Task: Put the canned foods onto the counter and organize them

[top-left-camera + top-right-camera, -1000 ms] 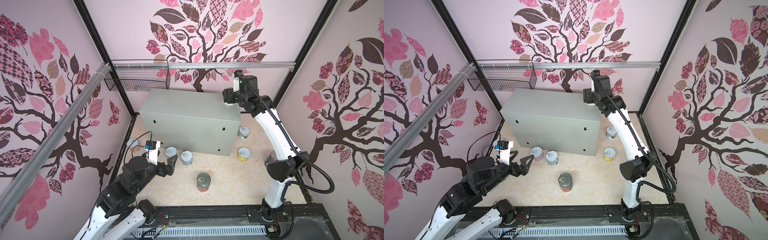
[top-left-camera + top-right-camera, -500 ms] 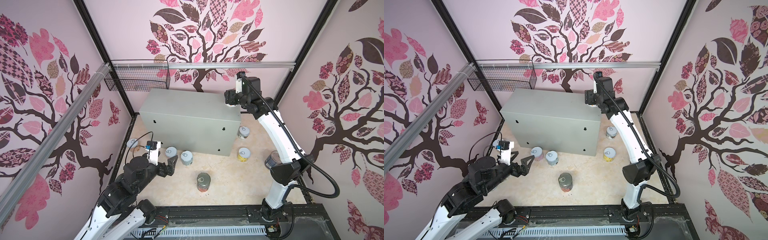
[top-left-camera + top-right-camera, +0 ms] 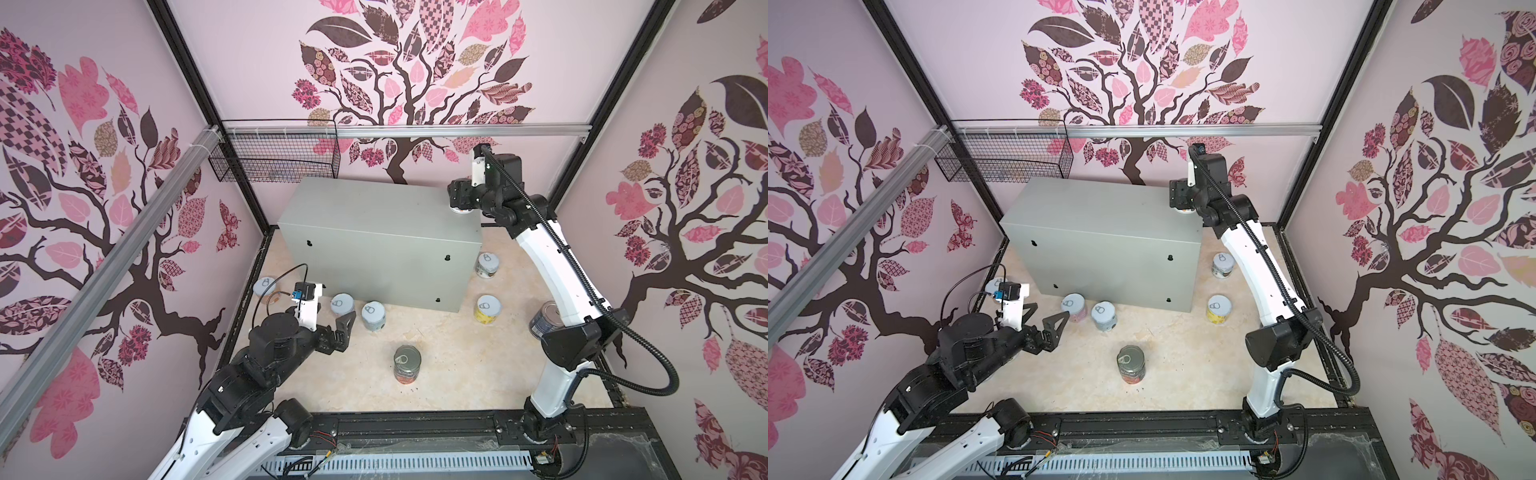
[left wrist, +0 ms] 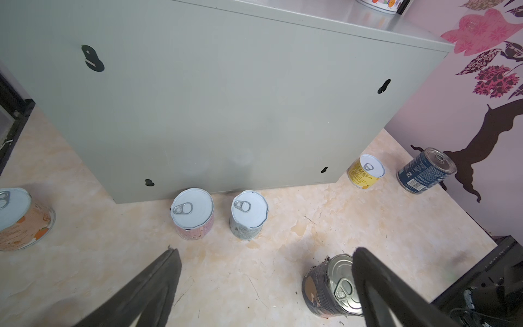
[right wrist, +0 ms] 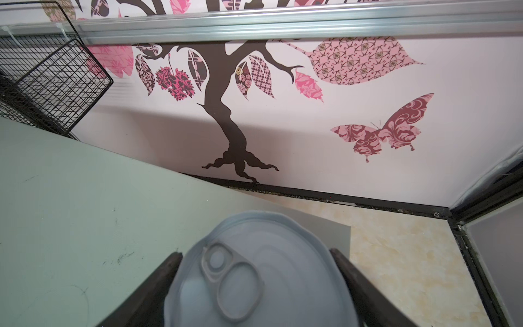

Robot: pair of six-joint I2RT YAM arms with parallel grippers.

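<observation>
Setting a short can on the counter, far right corner; right gripper jaws flank it, grip indeterminate. Left gripper wide, empty. Next: release, retreat upward.

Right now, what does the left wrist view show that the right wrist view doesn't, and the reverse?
Only left wrist: the keyholed front of the large grey metal box, six cans on the floor, among them a tall dark blue can, and the open left end effector. Only right wrist: the black wire mesh basket and the right end effector flanking a short grey-lidded can. Both: the box's top; likely that can too.
</observation>
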